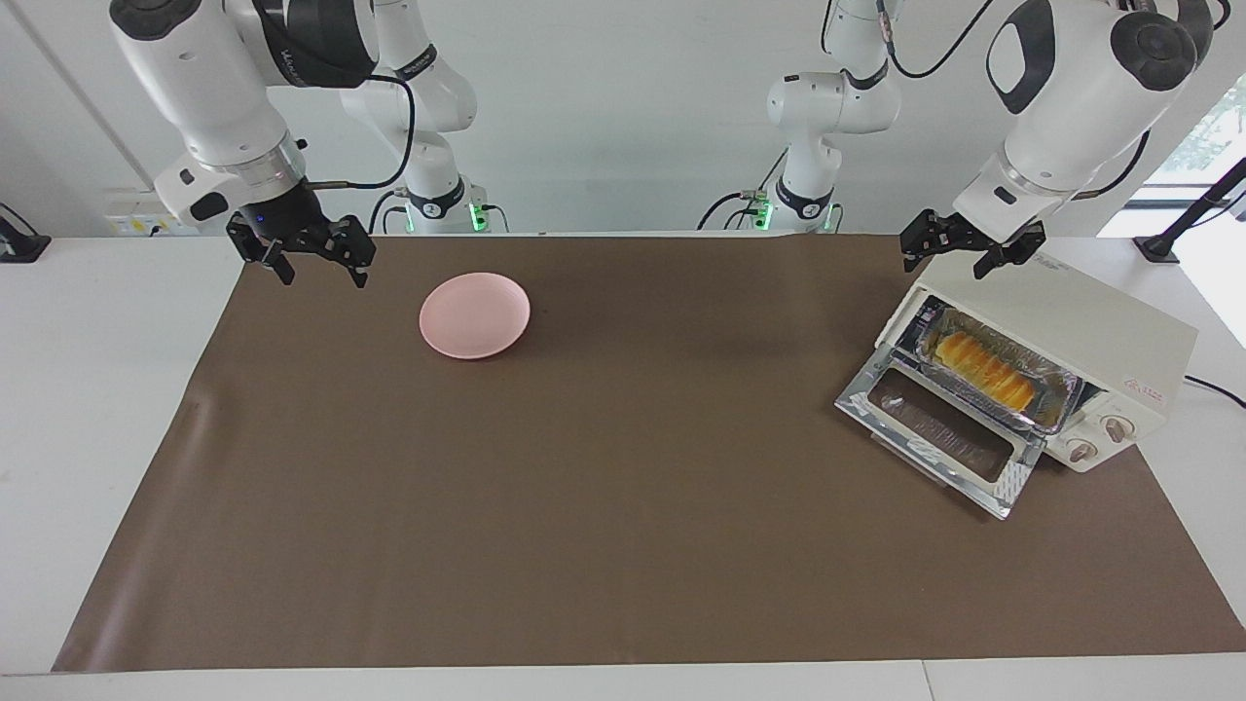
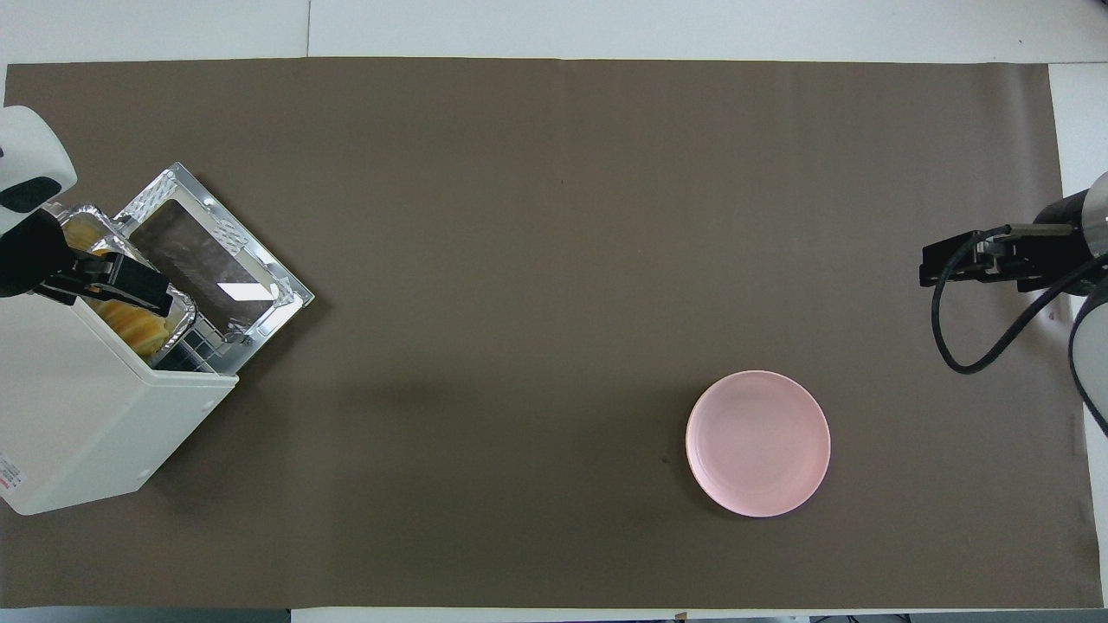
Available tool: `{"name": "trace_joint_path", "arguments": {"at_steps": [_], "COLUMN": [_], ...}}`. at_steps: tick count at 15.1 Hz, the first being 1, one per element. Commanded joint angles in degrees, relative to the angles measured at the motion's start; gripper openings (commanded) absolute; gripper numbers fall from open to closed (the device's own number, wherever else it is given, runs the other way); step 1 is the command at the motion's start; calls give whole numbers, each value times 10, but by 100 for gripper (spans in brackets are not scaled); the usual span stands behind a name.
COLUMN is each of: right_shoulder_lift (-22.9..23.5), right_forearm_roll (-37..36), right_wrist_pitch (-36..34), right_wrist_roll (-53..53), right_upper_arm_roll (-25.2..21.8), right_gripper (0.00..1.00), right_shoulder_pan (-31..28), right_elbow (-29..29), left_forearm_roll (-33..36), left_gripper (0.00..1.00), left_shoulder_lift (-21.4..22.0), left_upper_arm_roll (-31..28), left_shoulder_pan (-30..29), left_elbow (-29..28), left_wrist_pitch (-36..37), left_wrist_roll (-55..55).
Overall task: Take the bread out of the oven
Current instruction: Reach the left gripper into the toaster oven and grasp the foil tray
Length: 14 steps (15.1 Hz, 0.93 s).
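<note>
Inside the oven (image 1: 1061,365), door dropped open for reach, the bread (image 1: 981,371) sat in its foil tray (image 1: 1056,399); above the oven hung the left tool (image 1: 971,251), fingers spread, while the right tool (image 1: 310,255) waited spread, well apart from it.

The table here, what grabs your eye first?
The oven at the left arm's end of the table, its glass door dropped open and golden bread lying in a foil tray inside. Next, the pink plate toward the right arm's end. Both end effectors hang open, the left end effector over the oven.
</note>
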State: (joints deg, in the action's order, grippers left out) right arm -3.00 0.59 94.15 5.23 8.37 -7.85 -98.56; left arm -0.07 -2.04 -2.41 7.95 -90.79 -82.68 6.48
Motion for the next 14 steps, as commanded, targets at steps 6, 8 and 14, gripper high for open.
{"name": "trace_joint_path", "arguments": {"at_steps": [6, 8, 14], "right_shoulder_lift": [2, 2, 2], "right_forearm_roll": [6, 6, 6], "right_wrist_pitch": [-8, -8, -8], "right_wrist_roll": [-8, -8, -8], "right_upper_arm_roll": [3, 3, 3], "right_gripper": [100, 100, 100], "right_shoulder_pan": [-6, -6, -6], "right_elbow": [4, 4, 4], "left_forearm_roll": [10, 15, 18], "left_gripper": [100, 100, 100], "left_shoulder_lift": [-112, -177, -230], "left_upper_arm_roll": [-9, -14, -51], "left_shoulder_pan": [4, 2, 4], "left_elbow": [99, 169, 186], "left_wrist_pitch": [-29, -11, -46], "left_wrist_roll": [-152, -182, -381]}}
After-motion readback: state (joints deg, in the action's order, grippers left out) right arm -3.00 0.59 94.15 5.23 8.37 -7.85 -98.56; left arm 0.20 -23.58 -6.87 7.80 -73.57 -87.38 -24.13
